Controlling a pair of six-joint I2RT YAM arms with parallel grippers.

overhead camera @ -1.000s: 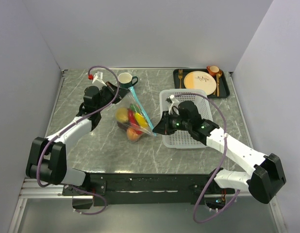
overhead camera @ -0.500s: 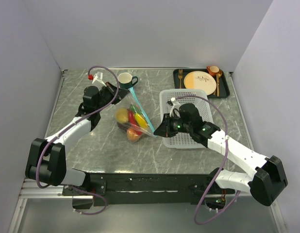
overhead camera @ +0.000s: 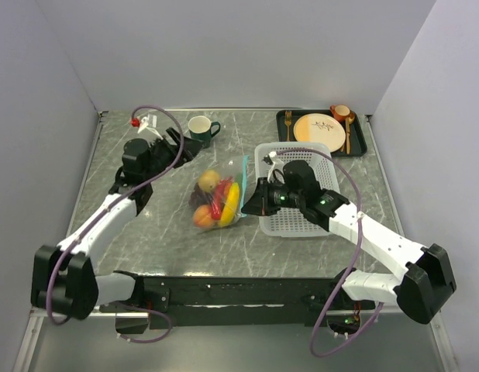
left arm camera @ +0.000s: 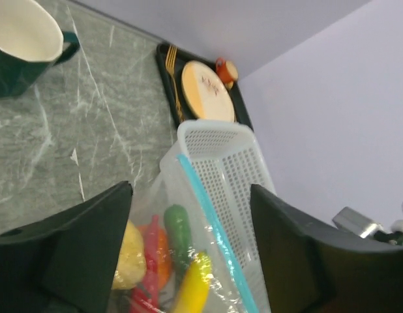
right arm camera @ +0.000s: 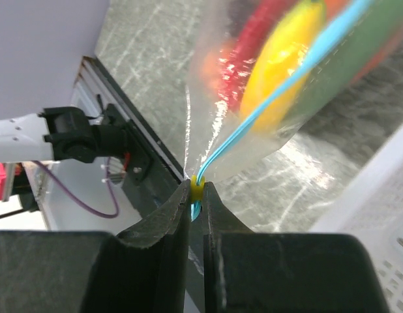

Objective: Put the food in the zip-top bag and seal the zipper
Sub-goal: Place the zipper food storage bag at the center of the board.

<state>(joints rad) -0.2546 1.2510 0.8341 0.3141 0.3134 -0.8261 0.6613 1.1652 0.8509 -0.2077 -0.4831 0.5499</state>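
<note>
Right wrist view: right gripper [right arm camera: 196, 194] jaws are pinched on the zipper [right arm camera: 273, 91] end, so the zip-top bag [overhead camera: 220, 194] is anchored just left of the basket [overhead camera: 301, 209], with the food [overhead camera: 202, 217] inside. Left gripper [left arm camera: 188, 254] jaws are spread, with nothing held.

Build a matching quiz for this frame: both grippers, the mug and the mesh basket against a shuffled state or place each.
Things:
1. left gripper
2. right gripper
3. mug
4. mesh basket

States or places:
A. shut on the end of the teal zipper
B. open, holding nothing
C. white, beside the zip-top bag
D. upright near the far edge of the table

Pairs: 1-B, 2-A, 3-D, 4-C
</note>
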